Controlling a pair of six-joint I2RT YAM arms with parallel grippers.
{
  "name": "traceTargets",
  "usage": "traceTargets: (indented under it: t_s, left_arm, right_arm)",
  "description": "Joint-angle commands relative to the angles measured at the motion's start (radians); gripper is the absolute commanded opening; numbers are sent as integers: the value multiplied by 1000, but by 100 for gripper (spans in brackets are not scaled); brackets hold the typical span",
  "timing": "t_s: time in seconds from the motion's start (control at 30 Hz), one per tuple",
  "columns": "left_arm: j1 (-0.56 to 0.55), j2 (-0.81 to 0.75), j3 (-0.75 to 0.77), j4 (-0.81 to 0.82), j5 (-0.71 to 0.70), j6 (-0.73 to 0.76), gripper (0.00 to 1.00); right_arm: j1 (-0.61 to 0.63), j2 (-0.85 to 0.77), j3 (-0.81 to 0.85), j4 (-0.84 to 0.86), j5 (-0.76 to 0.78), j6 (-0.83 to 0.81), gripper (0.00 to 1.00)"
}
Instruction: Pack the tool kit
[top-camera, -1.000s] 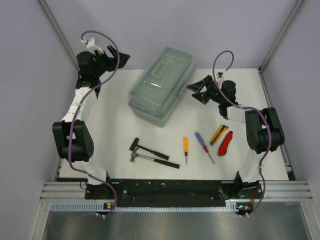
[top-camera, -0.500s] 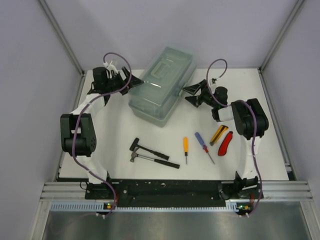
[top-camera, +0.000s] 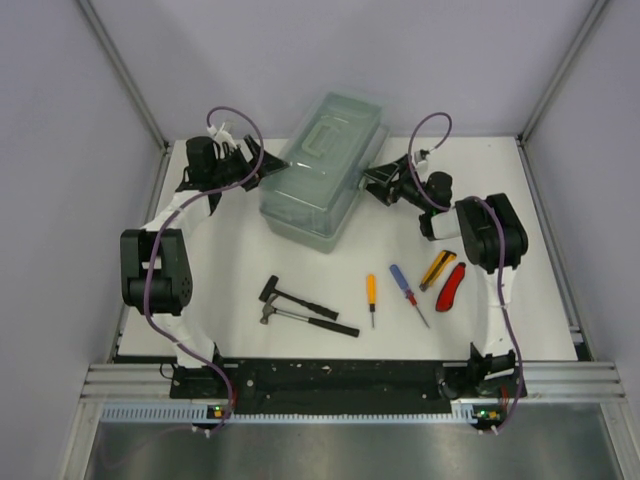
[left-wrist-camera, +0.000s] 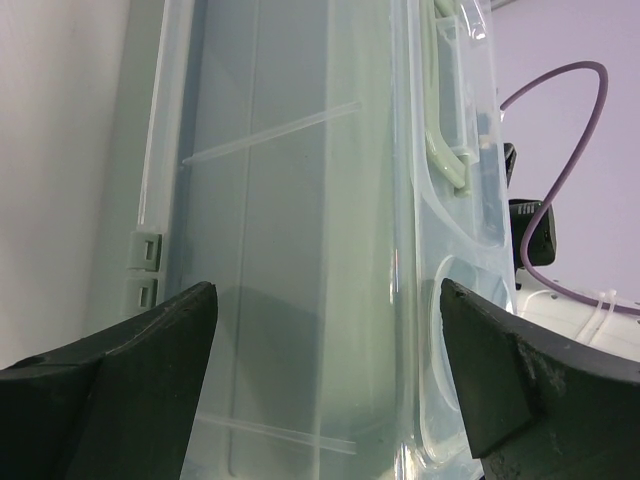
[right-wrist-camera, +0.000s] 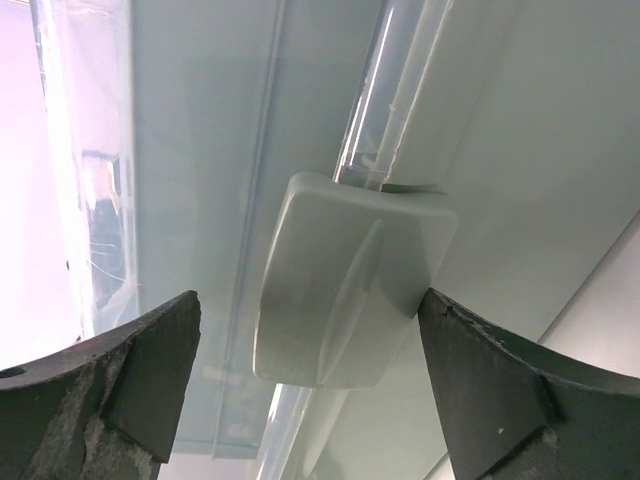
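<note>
From above, the toolbox (top-camera: 322, 170) sat on the far half of the white desk (top-camera: 230, 270), turned at an angle, its translucent lid down and the handle (top-camera: 330, 135) lying flat on top. The left gripper (top-camera: 266, 170) was up against the box's left side and the right gripper (top-camera: 373, 179) against its right side, so the two arms flanked it. On the nearer part of the desk the loose tools lay well apart from the box: a black-headed hammer (top-camera: 297, 300) with a second hammer (top-camera: 310, 321) just beside it, an orange-handled screwdriver (top-camera: 371, 298), a blue-and-red screwdriver (top-camera: 408, 293), then a yellow cutter (top-camera: 437, 268) and a red cutter (top-camera: 451, 286) side by side near the right arm.

Through the left wrist camera, the left gripper (left-wrist-camera: 325, 385) stood wide open, its two dark fingers (left-wrist-camera: 150, 400) spread to either side of the toolbox wall and lid edge, which filled the view between them. I could not tell whether either finger touched the plastic; nothing was clamped. A purple cable (left-wrist-camera: 565, 170) looped beyond the box.

Through the right wrist camera, the right gripper (right-wrist-camera: 310, 385) was also wide open, with the box's pale latch (right-wrist-camera: 350, 290) sitting in the gap between the fingers. The right-hand finger (right-wrist-camera: 500, 390) came very close to the latch's edge; the other finger was clear of it, and the gripper held nothing.
</note>
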Motion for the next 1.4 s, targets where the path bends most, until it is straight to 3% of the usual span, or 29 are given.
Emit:
traceTargets:
  t_s: [0.0,0.17,0.37,0.53,0.83,0.97,1.07,1.27,1.37]
  left_arm:
    - [-52,-40,-7,2,103,-26,94]
    - [-61,-31,6,-59,91,19,94]
    - [-76,-26,20,-123,71,73,93]
    - [-87,-24,34,-170,51,117,93]
    - [-111,-20,69,-332,-55,212,93]
    - [-115,-12,85,-378,-107,235,93]
    - [-115,-11,89,-397,-116,246,93]
    - [-113,-11,108,-413,-118,257,93]
    - [-112,-5,135,-427,-127,278,93]
  right_arm:
    - [52,21,50,99,-37,12,85]
    - [70,-28,42,9,-28,-62,80]
    - [79,-31,100,-142,-17,-87,49]
    - [78,-46,101,-235,25,-90,34]
    - [82,-131,162,-567,91,-174,19]
    - [90,-134,199,-636,103,-191,18]
    - [91,-122,199,-644,97,-203,28]
    - [90,-79,159,-609,74,-255,72]
    - [90,-54,128,-486,48,-274,90]
